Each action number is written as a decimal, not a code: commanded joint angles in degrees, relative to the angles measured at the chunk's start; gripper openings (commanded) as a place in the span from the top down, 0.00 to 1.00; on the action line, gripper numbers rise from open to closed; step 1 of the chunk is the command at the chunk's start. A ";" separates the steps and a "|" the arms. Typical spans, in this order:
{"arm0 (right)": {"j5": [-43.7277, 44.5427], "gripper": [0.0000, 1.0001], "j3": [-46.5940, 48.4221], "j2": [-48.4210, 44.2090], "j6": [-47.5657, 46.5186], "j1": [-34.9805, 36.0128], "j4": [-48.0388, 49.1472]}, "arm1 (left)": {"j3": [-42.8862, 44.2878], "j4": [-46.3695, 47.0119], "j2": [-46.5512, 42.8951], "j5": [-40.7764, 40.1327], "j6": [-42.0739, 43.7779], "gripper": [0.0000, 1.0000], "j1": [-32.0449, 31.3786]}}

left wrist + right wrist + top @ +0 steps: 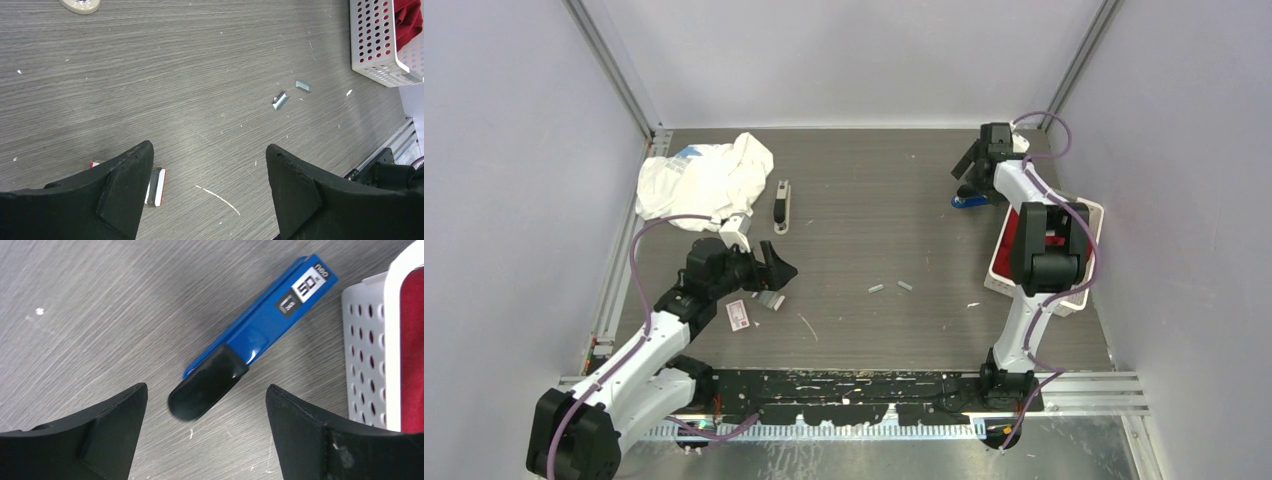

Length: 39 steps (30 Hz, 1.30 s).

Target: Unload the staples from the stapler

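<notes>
Noted right gripper (205,392) spread empty over blue stapler (265,320); left gripper (210,150) spread too. Judged stiff, slick-shelled; best pinched across narrow flanks mid-body

2 short silvery-grey strips of staples (280,100), loose and flat on the table (854,200) near its middle, close together but apart. Blue stapler (260,330) with black end and white "50" label, lying diagonally at far right, well apart from them.

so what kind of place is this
Likely a robot test cell, not an office: bare grey panels on aluminium rails box in the table, with a left arm and right arm bolted at its near edge.
</notes>
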 commanded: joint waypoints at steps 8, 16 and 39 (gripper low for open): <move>1.76 0.18 2.90 4.90 1.54 -0.85 -0.33 | 0.17 4.03 -0.55 0.72 1.06 0.18 0.16; -2.00 0.42 -0.92 1.59 -1.94 -0.76 3.47 | 0.16 3.61 -1.29 0.47 1.06 0.18 0.14; -18.05 0.59 -16.03 -8.69 -26.45 4.09 7.72 | -0.44 3.85 -2.85 0.35 0.80 0.18 0.14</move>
